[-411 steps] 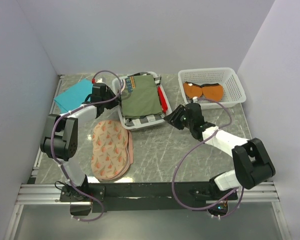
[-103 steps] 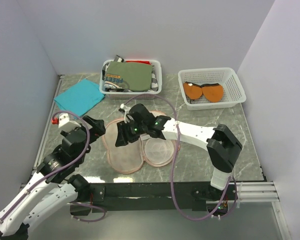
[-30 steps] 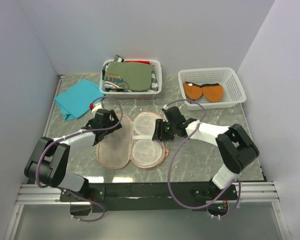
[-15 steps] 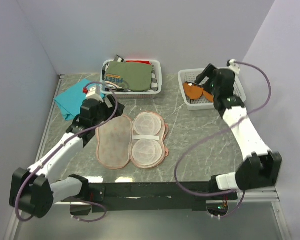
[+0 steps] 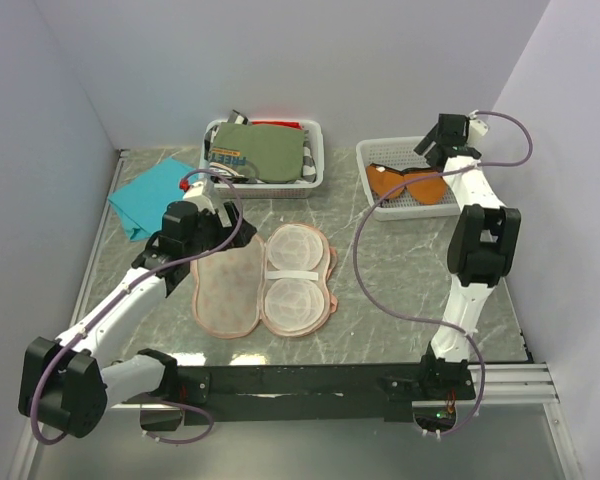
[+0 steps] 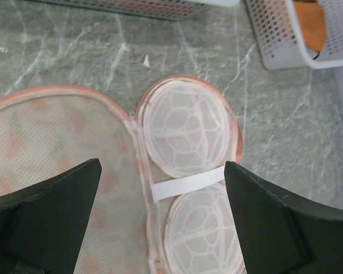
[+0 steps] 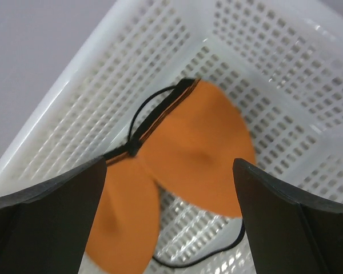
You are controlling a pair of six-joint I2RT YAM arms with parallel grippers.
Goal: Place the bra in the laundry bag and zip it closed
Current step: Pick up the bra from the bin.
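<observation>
Rust-orange bra [image 5: 408,184] lies in the white mesh basket [image 5: 477,182], rear-right of the unzipped laundry bag [image 5: 265,282]. Right tool [image 5: 433,143] over the bra and left tool [image 5: 223,233] over the bag: both spread wide, empty.

Tabletop [image 5: 410,280]: grey-green marble pattern, pale veins, under both grippers. Back wall [image 5: 330,60] plain lavender-white, just beyond right gripper [image 5: 430,148]. Side wall [image 5: 30,150] outboard of left gripper [image 5: 232,236]. Light even, diffuse.

You've got a flat teal cloth [image 5: 155,195] back left on the grey marbled tabletop [image 5: 400,270]. Just beside it is a white plastic mesh basket [image 5: 263,188] holding an olive-green folded garment [image 5: 270,150]. Second white mesh basket [image 5: 365,165] back right, well apart.
</observation>
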